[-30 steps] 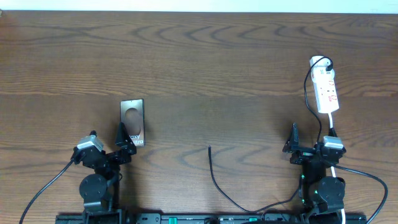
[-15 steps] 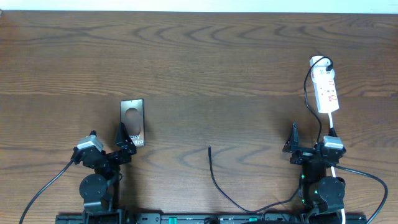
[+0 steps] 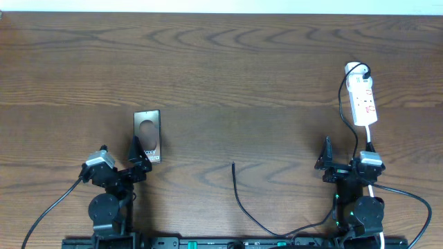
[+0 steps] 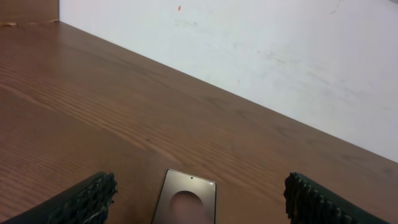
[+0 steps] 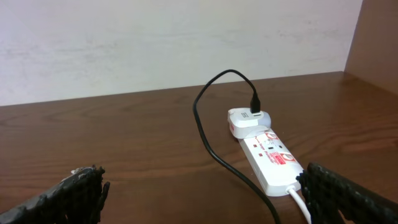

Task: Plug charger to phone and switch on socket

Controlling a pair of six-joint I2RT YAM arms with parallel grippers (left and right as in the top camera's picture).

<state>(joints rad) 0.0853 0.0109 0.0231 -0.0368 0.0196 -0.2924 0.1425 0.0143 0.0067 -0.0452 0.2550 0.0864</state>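
Brown wood-grain table (image 3: 221, 62) backed by a plain white wall (image 4: 280, 50); work surface is otherwise bare.

Grippers: your left gripper (image 4: 200, 185) is spread wide with nothing between the pads. The right gripper (image 5: 202, 177) is likewise spread wide and holds nothing. Both are raised above the table at the near edge.

Task items: the phone (image 3: 147, 137) lies flat just ahead of the left gripper, lettered end nearest it. The charger (image 3: 242, 204) runs across the near table, and its free tip (image 3: 233, 164) rests between the two arms, apart from the phone. The socket (image 3: 363, 102) lies at far right, ahead of the right gripper, with a white adapter (image 5: 247, 120) seated at its far end and the black lead looping out of it.

Step in hand, by my judgement: the phone is not connected yet, so take up the free tip first. Pinch it close behind the plug so it cannot droop, keep it level with the table, and brace the phone with the other gripper before pushing in. Which end of the phone carries the port is not clear from these views; confirm before approach.

Hazards: the charger passes beside the right arm's base along with the socket's white cord (image 3: 372, 181); a careless reach to the switch may snag either. Switch position cannot be read
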